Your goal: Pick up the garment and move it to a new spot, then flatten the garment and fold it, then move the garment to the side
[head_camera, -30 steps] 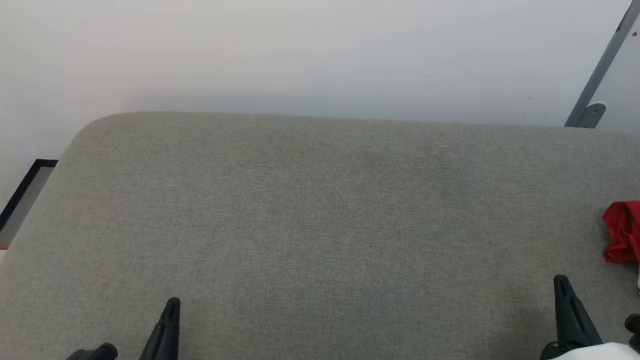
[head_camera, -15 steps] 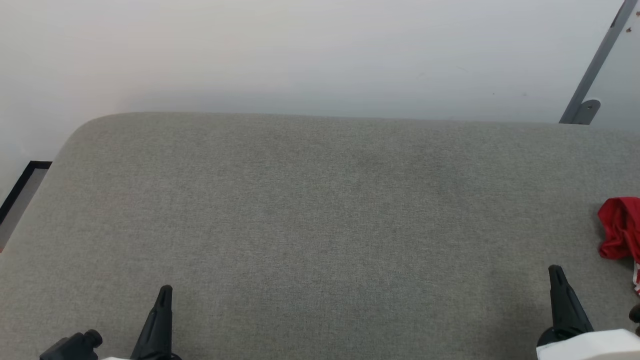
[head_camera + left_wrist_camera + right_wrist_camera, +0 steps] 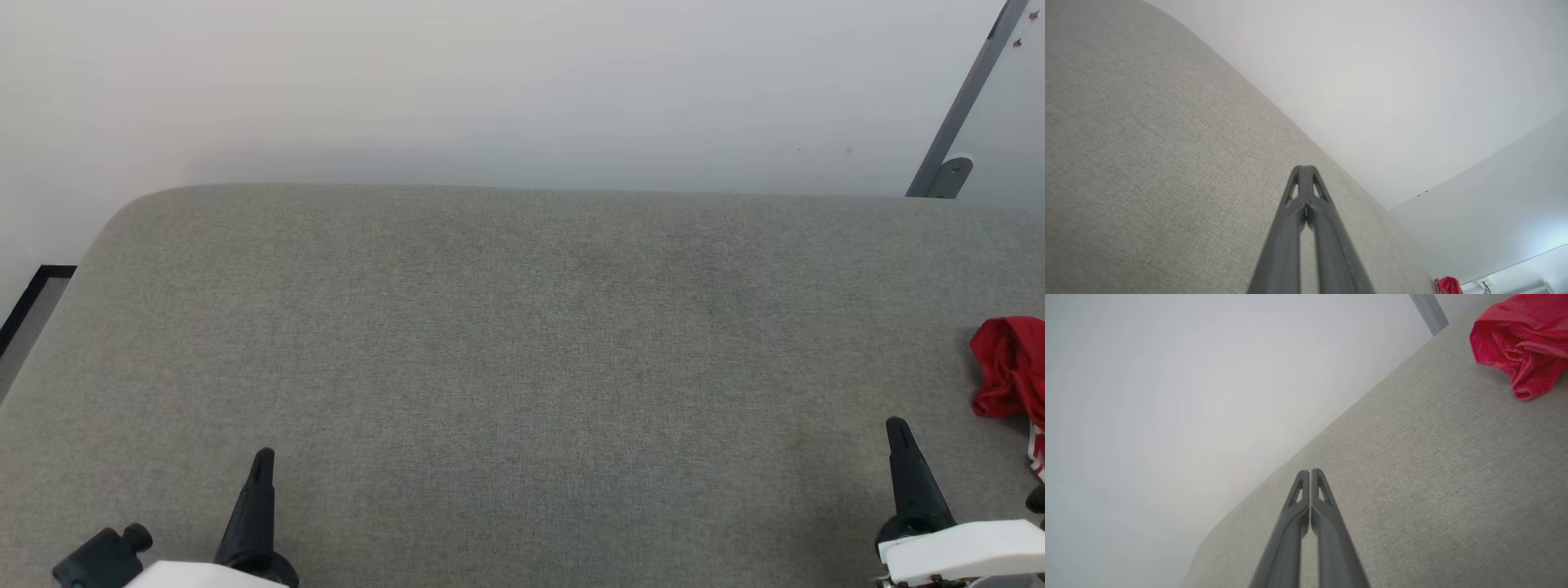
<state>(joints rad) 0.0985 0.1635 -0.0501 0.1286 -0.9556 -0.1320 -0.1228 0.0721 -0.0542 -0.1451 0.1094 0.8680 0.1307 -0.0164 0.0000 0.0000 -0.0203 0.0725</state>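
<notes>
The garment (image 3: 1008, 367) lies bunched in red folds on the cushion (image 3: 522, 327), cut off by the head view's edge. The right gripper (image 3: 901, 437) hangs near it, on its left, fingers pressed together and empty. The left gripper (image 3: 261, 465), also closed on nothing, is well apart from it. If a pickup is in hand, the nearer gripper should part its fingers and pinch 1 raised fold. The right wrist view shows the garment's creases close up. In the left wrist view it is a far red speck.
</notes>
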